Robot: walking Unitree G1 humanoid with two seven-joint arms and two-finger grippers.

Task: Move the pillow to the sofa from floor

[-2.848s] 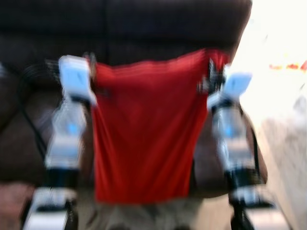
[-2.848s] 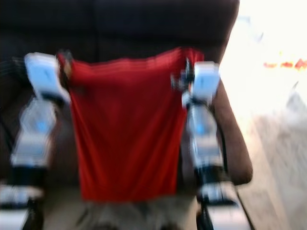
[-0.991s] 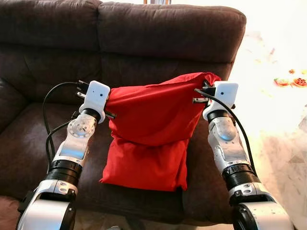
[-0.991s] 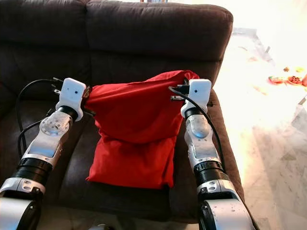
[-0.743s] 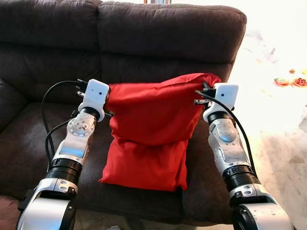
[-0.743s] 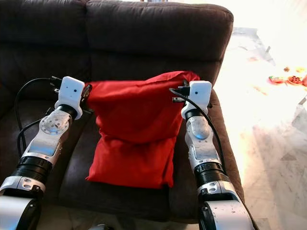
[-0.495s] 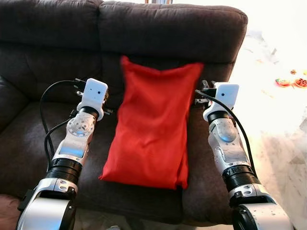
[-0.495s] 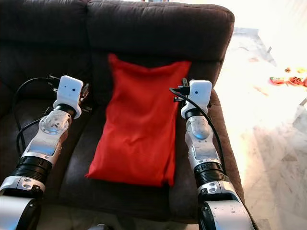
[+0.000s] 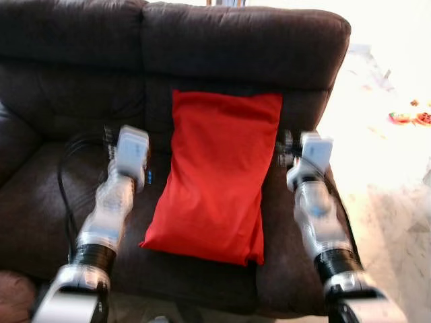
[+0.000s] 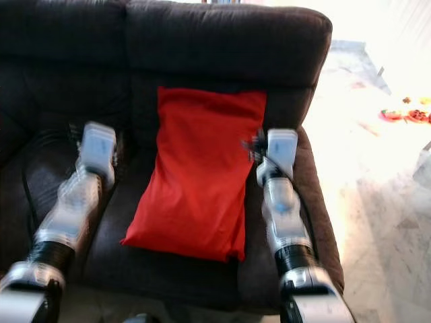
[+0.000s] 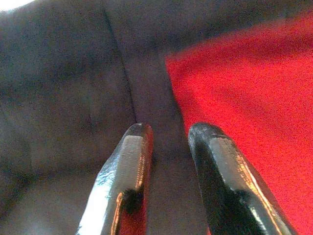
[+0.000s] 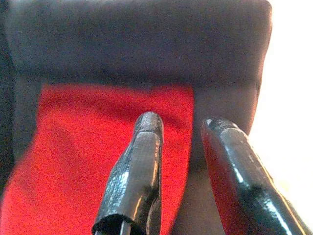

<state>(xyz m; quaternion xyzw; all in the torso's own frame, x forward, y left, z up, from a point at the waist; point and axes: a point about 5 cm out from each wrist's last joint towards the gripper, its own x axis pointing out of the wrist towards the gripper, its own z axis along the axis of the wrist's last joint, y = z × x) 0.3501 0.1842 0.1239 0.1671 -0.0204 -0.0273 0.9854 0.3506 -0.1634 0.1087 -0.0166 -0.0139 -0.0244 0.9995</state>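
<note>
Jaws on both arms stood parted and empty, flanking the flat red fabric pillow [image 9: 217,175] leaning on the dark brown sofa [image 9: 242,47]. Placement looked complete; retreating seemed next.

Strong daylight is admitted from the robot's right, and the pale floor [image 9: 397,168] there is overexposed to near white. The dark sofa [image 10: 222,47] is rendered dim, with little detail. Both arms are smeared by motion blur in the head views. Wrist views are soft and grainy.
</note>
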